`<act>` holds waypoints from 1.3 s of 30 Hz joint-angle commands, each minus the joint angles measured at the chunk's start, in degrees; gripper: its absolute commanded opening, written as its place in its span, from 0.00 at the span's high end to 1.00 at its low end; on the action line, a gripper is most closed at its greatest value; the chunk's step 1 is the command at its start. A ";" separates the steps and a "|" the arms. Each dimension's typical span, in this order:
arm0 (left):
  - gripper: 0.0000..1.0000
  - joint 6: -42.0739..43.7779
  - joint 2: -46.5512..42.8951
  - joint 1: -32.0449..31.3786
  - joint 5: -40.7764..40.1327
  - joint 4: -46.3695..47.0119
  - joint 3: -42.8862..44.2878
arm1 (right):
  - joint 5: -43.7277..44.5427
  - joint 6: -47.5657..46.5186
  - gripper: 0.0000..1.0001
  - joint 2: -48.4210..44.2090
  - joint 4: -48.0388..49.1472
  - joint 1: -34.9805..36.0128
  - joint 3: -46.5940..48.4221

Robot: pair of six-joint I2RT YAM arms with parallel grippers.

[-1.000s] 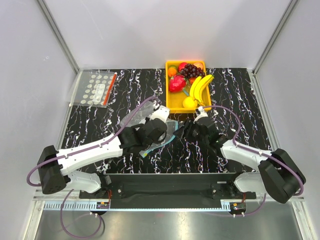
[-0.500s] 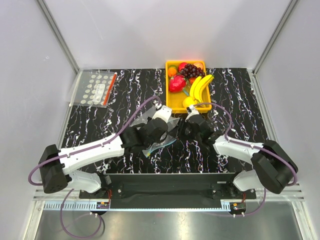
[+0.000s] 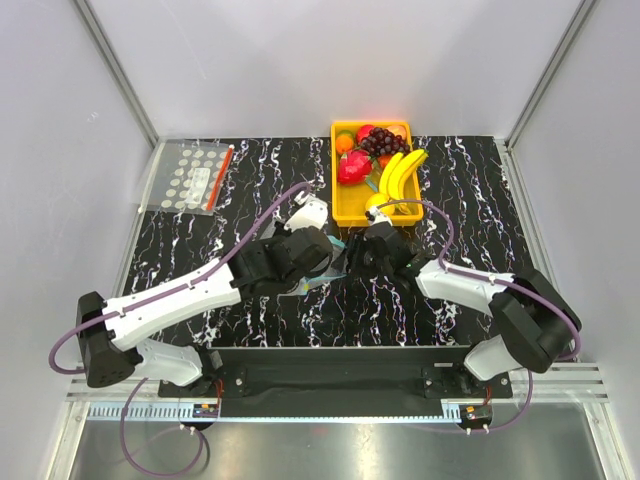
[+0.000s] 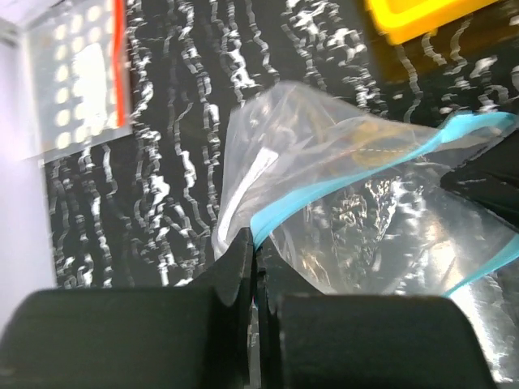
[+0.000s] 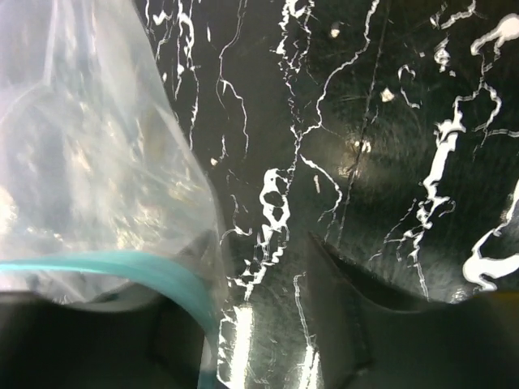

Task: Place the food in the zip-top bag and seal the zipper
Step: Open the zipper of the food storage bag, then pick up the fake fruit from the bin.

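Yellow tray (image 4: 422,16) and zip-top bag (image 4: 349,211) cut off at left-wrist view's edges.

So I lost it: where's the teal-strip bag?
Top view: the zip-top bag is mid-table, just below the yellow tray, pinched by the left gripper.

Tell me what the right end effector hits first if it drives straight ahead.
Probably the bag, whose zipper crosses one finger of the right end effector; between the fingers only table shows. Depth is unclear.

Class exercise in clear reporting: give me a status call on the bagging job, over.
Left gripper shut on zip-top bag, mouth edge. Right gripper open at the mouth. Food unbagged, in yellow tray.
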 commanded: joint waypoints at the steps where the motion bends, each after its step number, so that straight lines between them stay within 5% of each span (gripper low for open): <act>1: 1.00 0.63 -0.73 0.71 -1.89 2.92 -2.02 | -0.85 -3.67 0.39 -1.38 0.72 0.14 1.66; 7: 1.00 2.48 -1.44 5.02 10.33 13.56 -8.79 | -0.77 -8.33 0.29 -6.83 -2.25 0.14 3.50; 21: 1.00 3.54 1.81 8.54 16.50 13.93 -5.90 | 4.77 -14.30 0.27 -15.28 -10.52 -4.23 8.24; 26: 1.00 3.01 2.17 8.54 17.37 13.31 -5.37 | -0.85 -16.93 0.33 -11.24 -13.68 -14.44 13.50; 29: 1.00 2.66 0.85 8.54 19.04 16.38 -6.95 | 1.86 -22.01 0.27 -5.88 -18.42 -16.38 19.82; 33: 1.00 2.22 0.49 8.45 20.27 18.67 -8.27 | 7.31 -27.39 0.03 2.03 -22.64 -16.38 26.78; 39: 1.00 0.03 1.20 8.54 23.44 20.17 -8.71 | 10.74 -37.68 0.10 14.33 -26.33 -16.56 35.83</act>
